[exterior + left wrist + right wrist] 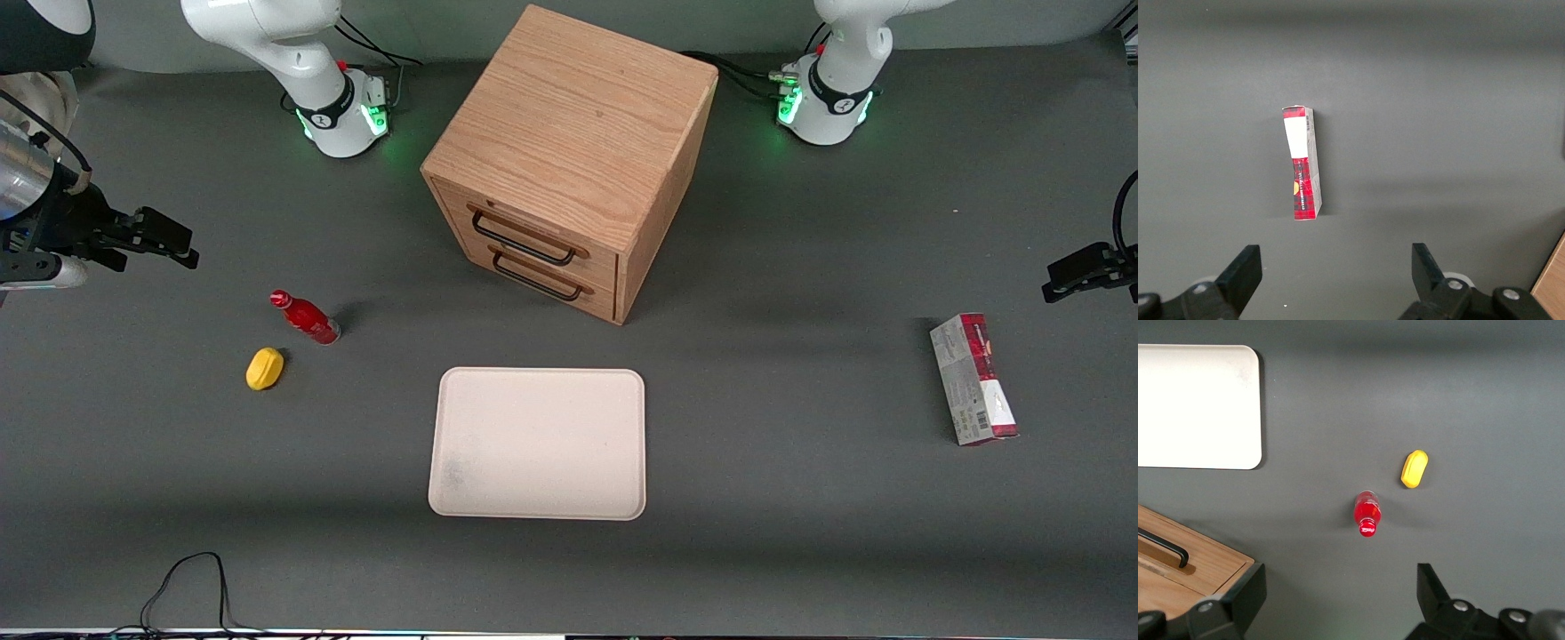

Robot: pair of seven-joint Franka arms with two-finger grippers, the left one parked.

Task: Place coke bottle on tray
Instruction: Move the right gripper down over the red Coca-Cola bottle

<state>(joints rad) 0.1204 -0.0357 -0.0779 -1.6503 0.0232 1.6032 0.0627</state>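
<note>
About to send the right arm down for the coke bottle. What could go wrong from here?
The open gripper hangs high above the table, apart from the upright coke bottle. The bottle is small and narrow, so an off-centre close could tip it. The yellow lump sits close beside it and might get bumped. The tray has a raised rim to clear.

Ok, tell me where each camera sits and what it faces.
Front: high, facing both arms' bases over the table; end effector hangs open, raised above the coke bottle.
Right wrist: looks down past open fingers at bottle, lemon, tray, cabinet.
Left wrist: looks down at the carton.
Front shares all of these.
</note>
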